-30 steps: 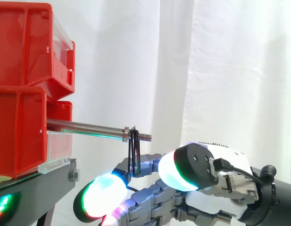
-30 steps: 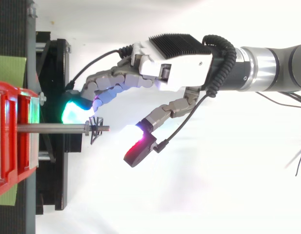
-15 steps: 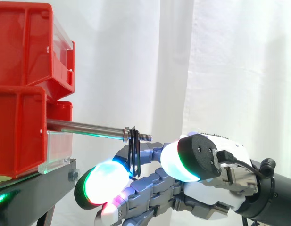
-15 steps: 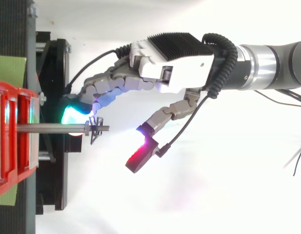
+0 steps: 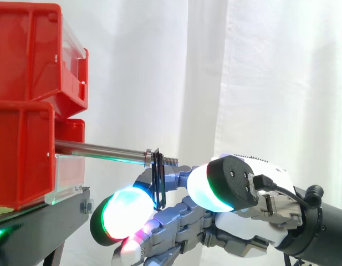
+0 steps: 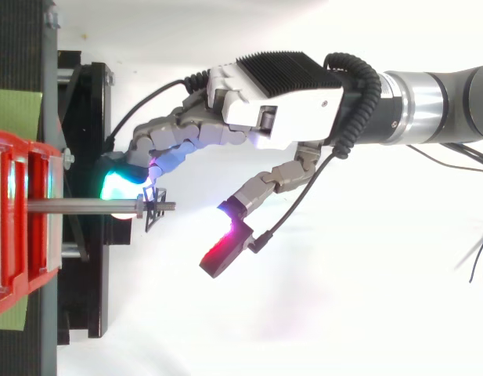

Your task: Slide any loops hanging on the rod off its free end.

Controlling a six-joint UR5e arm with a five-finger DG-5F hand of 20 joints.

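Rod: a polished steel rod [image 5: 98,149] sticks out level from between the red plastic bins [image 5: 24,111] at the left of the side view, above the black stand [image 5: 40,224]. Its free end points toward frame centre and finishes in a short threaded tip [image 5: 170,161].

Loops: the thin black loops [image 5: 157,180] hang bunched together on the rod just past a small collar [image 5: 149,157], right at the start of the thread. In the top view they sit left of centre [image 6: 153,208].

Hand: the hand [image 6: 276,102] reaches in from the right and is spread wide and relaxed, gripping nothing. Its glowing fingertip pads [image 5: 123,213] are below and beside the rod's end, and the thumb is held well apart to the right. One finger lies just beside the loops. I cannot tell whether it touches them.

Handling: the loops look light, thin and limp, likely to swing or snag on the thread rather than glide.

Where to take hold: probably behind the bunch on the collar side, hooking a finger there and drawing it straight along the rod toward the tip.

Backdrop: a white curtain [image 5: 270,72].
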